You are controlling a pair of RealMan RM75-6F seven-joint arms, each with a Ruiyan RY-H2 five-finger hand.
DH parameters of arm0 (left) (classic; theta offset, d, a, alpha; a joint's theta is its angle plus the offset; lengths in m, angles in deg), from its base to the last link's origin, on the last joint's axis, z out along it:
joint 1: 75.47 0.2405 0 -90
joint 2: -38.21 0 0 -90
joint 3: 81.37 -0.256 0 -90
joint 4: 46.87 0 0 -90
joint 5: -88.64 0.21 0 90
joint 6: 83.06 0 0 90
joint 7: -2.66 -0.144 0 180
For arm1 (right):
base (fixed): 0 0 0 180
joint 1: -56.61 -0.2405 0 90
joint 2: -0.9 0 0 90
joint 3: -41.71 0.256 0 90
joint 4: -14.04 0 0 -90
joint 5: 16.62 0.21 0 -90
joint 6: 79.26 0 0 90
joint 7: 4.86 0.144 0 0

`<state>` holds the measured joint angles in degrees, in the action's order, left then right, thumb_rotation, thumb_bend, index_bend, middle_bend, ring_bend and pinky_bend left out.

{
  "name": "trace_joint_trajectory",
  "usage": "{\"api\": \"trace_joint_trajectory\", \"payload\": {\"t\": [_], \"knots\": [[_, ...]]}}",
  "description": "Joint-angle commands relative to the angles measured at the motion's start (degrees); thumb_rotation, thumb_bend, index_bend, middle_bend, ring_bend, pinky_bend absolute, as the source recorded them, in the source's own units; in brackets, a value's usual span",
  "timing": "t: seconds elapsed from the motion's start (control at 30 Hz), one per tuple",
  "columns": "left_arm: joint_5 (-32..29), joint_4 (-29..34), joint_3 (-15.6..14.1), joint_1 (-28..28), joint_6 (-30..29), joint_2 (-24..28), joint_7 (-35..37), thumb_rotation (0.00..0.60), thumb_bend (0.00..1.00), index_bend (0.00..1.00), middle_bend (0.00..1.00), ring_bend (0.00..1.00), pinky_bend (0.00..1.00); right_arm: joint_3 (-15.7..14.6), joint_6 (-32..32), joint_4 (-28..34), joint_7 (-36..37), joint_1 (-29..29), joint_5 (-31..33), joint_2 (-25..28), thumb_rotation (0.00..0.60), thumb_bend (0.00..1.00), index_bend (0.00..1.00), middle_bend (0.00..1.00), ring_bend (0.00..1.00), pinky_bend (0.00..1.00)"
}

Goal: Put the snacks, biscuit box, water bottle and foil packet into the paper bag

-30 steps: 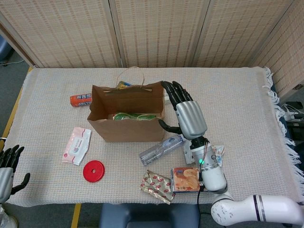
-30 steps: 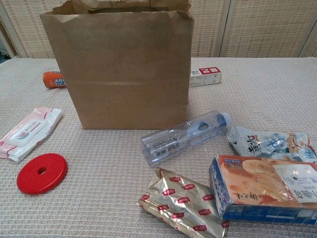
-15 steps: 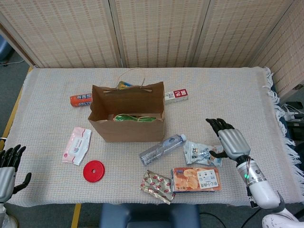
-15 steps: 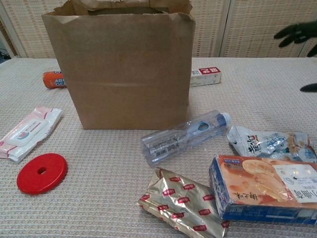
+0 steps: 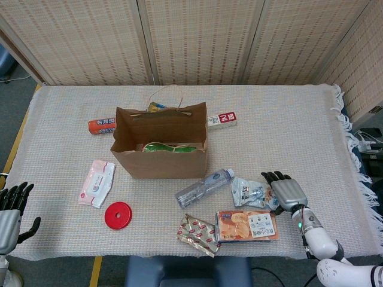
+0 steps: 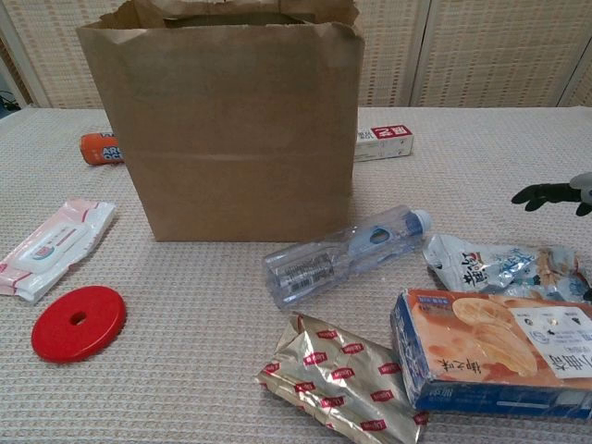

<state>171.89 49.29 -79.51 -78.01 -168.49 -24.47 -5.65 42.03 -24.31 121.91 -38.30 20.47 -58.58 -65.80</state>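
**Right hand reaching for the snack pouch**

A woven cloth is covering the table [image 5: 287, 125] before wicker screens. The paper bag [image 5: 160, 143] is standing open-mouthed at its middle, ready for loading, with something green already lying inside. The right hand [image 5: 286, 190] is hovering empty, fingers apart, just beside the snack pouch [image 5: 249, 191], likely lining up a grasp. The water bottle [image 5: 203, 188], biscuit box [image 5: 247, 225] and foil packet [image 5: 198, 234] are waiting nearby. The left hand [image 5: 11, 209] is idling open, well apart.

right robot hand [image 5: 286, 191]: silver back plate, black fingers | wrist: white, green LED, thin cable | left robot hand [image 5: 11, 209]: same silver/black build
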Motion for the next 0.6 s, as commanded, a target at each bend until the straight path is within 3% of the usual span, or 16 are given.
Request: {"api": "trace_joint_trajectory", "payload": {"t": [0.03,0.6], "knots": [[-0.02,0.01,-0.02,0.04,0.01,0.08,0.29,0.6,0.37,0.0,0.0,0.0,0.0,-0.08,1.17,-2.38,-2.45,-1.7,2.59,-3.05,0.6,0.0,0.0,0.06,0.01,0.14],[0.05,0.0,-0.18,0.26,-0.13,0.44,1.13,0.6,0.37,0.0,0.0,0.0,0.0,0.05,0.97,-9.08,-4.59,-5.06,10.01,-10.87,0.6,0.0,0.0,0.06,0.01,0.14]]}}
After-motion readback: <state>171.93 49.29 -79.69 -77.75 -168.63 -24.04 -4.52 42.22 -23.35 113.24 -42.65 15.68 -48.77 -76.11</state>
